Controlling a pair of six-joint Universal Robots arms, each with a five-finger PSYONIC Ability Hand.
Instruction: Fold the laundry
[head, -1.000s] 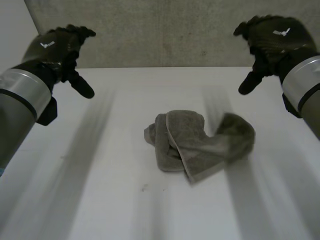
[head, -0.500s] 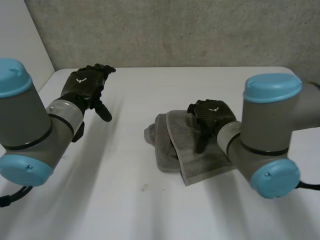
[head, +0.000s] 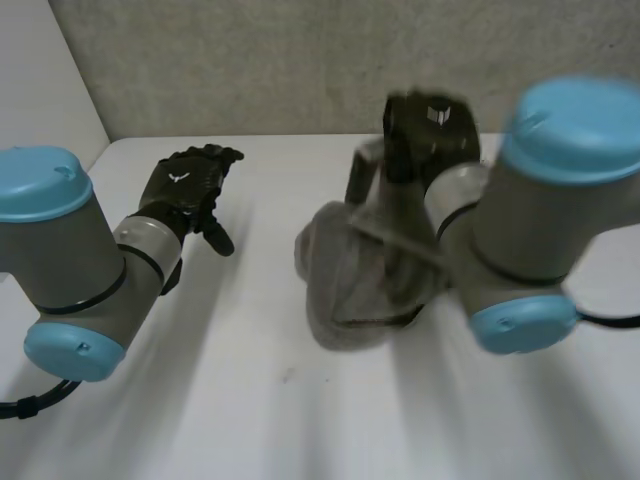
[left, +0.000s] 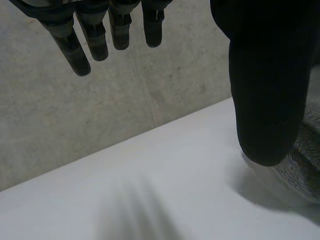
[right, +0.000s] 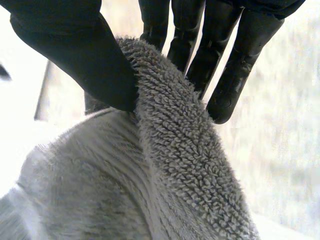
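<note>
A grey terry towel (head: 350, 285) lies crumpled at the middle of the white table (head: 250, 400), with one part lifted. My right hand (head: 425, 130) holds that raised part above the heap. Its wrist view shows the towel's edge (right: 175, 140) pinched between the thumb (right: 75, 55) and the fingers (right: 235, 55). My left hand (head: 185, 185) hovers over the table well to the left of the towel, fingers straight and spread. In the left wrist view the fingers (left: 85, 40) and thumb (left: 265, 85) hold nothing, and a bit of towel (left: 305, 160) lies beside the thumb.
A grey wall (head: 300, 60) runs along the table's far edge. My right arm's elbow (head: 540, 230) stands over the table to the right of the towel. The left arm's elbow (head: 60, 270) hangs over the table's left side.
My right hand came down onto the towel, shut on an edge and lifted it toward the far side. The left hand dropped lower and drifted slightly right.
</note>
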